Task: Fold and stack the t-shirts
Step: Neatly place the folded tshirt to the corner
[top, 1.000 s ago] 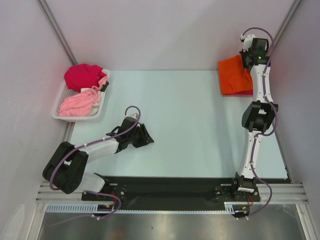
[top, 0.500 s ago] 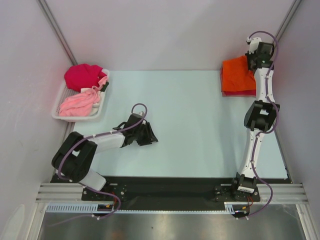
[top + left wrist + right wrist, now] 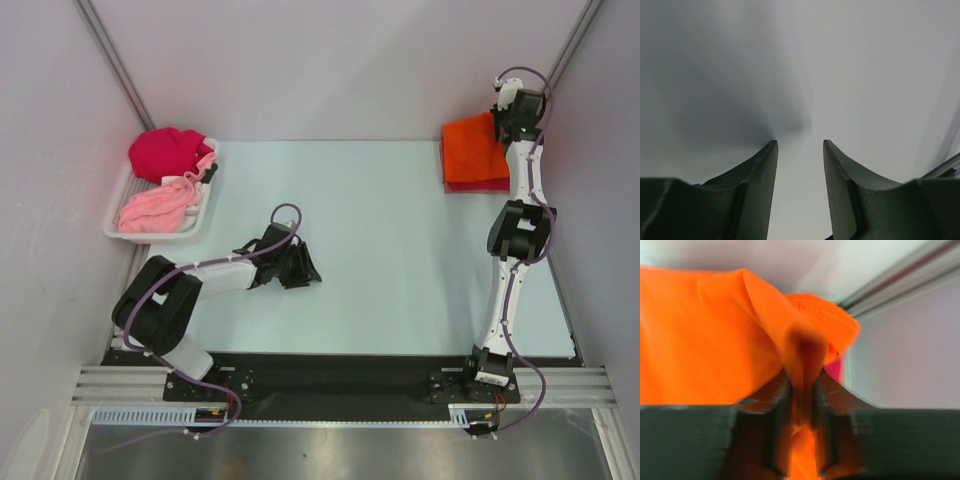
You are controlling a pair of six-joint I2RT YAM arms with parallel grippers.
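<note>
Inventory as I see it from the console:

1. White tray [image 3: 155, 236], far-left edge of table [image 3: 400, 250]. Contents: crimson tee [image 3: 168, 152] bunched at the back end, pink tee [image 3: 155, 207] crumpled at the front end. Both unfolded.
2. Orange tee [image 3: 475, 150], far-right corner, folded flat atop a red tee [image 3: 478, 186] whose edge peeks out along the near side.
3. L gripper [image 3: 800, 145]: arm low, reaching fwd over mid-left table. Jaws apart, nothing btwn them.
4. R gripper [image 3: 802, 375]: arm stretched nearly straight to the far-right corner. Jaws narrow, pinching a fold of the orange tee's far-right edge.
</note>
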